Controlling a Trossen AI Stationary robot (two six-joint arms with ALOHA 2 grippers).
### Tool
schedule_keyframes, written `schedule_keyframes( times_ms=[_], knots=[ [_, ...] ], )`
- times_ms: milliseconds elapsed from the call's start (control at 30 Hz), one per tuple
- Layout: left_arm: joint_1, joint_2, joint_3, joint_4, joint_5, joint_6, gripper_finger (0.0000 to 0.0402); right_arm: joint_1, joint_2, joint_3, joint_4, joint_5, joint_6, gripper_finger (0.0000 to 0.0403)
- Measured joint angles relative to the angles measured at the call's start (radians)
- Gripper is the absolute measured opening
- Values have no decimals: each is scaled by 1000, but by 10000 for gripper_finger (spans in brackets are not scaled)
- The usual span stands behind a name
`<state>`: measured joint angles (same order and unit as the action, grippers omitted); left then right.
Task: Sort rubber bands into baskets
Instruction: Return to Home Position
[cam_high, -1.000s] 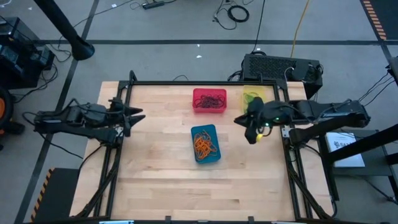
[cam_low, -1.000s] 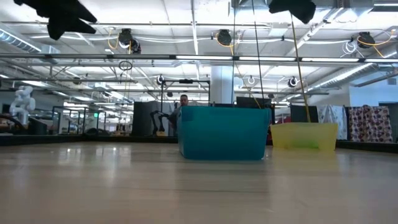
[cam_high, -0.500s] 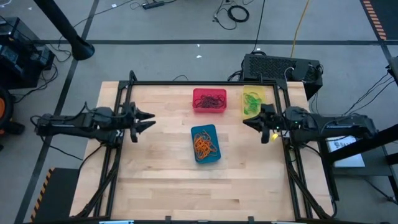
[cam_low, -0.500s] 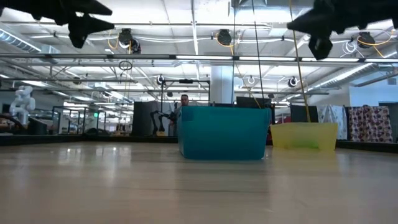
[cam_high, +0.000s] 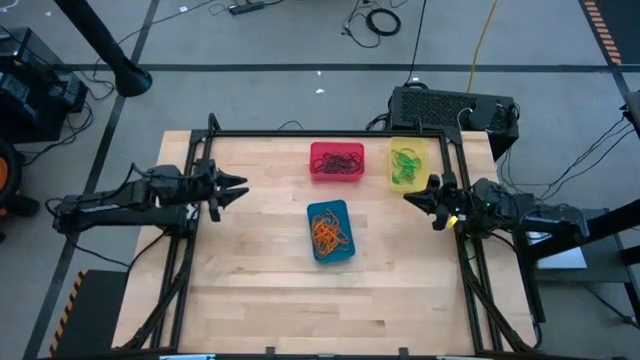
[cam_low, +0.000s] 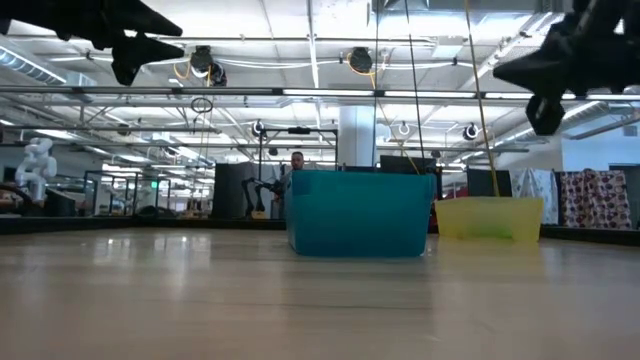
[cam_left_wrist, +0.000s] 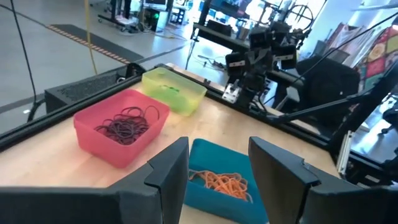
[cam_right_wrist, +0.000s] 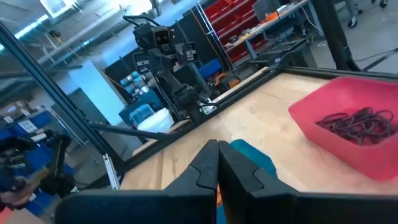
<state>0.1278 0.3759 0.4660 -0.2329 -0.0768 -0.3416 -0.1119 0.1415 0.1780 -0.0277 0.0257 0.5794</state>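
I've got the left arm (cam_high: 110, 205) reaching in over the left edge of the worktop (cam_high: 260, 290), and on its wrist camera the left jaws stand released, a clear gap between the 2 dark fingers (cam_left_wrist: 171, 171) and nothing held. The right arm (cam_high: 520, 210) sits over the right edge, its right jaws just beside the yellow basket (cam_high: 393, 170) and clenched tight on nothing; the wrist camera shows both fingers (cam_right_wrist: 208, 168) pressed together. From overhead I count 3 baskets: the red basket (cam_high: 337, 146) at the far middle, the yellow one just to its right, and the blue basket (cam_high: 338, 258) nearer the centre, a little skewed. The dark rubber bands (cam_high: 338, 160) lie heaped in the red one, the green rubber bands (cam_high: 405, 165) in the yellow, the orange rubber bands (cam_high: 330, 233) in the blue. At table height both arms hang well above the wood, with the blue tub in front and the yellow one off to its right. A person (cam_low: 295, 160) stands far off in the room.
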Motion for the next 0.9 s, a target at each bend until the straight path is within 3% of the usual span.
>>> schedule_keyframes(
  times_ms=[333, 500, 633, 767, 900],
  knots=[
    [17, 0, 0, -1, 35, -51, 175, 0, -132, -153, 24, -9, 57, 0],
    [16, -1, -45, 42, 112, -103, 175, 0, -130, -157, 30, -24, -23, 0],
    [16, 0, -92, 81, 121, -135, 175, 0, -130, -157, 29, -26, -210, 0],
    [16, -1, -164, 236, 131, -149, 175, 0, -130, -157, 29, -27, -351, 0],
    [16, 8, -262, 411, 138, -150, 175, 0, -130, -157, 29, -27, -356, 0]
  ],
)
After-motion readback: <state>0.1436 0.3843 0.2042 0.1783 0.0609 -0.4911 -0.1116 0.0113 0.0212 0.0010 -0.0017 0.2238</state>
